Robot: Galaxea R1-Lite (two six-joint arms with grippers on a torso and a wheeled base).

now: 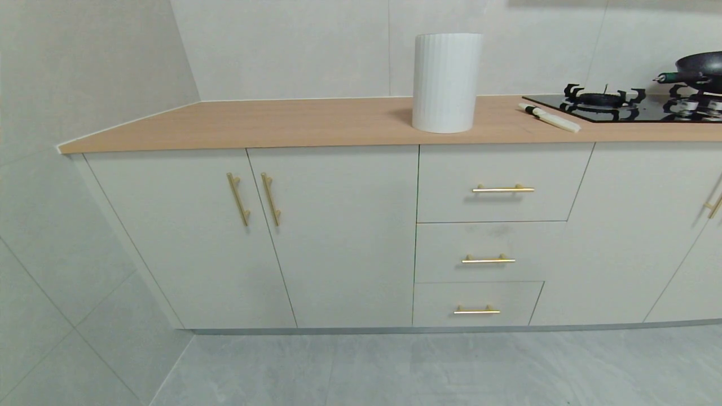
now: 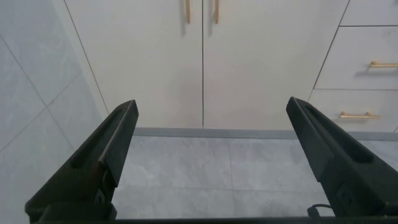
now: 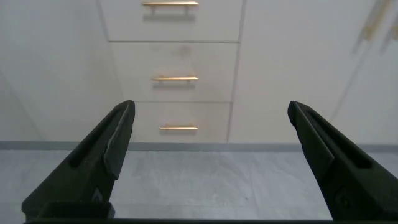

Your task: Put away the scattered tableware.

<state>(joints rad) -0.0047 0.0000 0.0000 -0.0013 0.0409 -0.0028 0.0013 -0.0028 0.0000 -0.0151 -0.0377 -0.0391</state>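
I saw the knife lying flat on the wooden counter at the upper right of the head view. It was just beside the black stove, and the white ribbed pot stood upright near it, toward the middle. Below them the three drawers were closed; my left gripper was spread wide with nothing in it, facing the cupboard doors, and my right gripper was just as wide and empty, facing the drawers.
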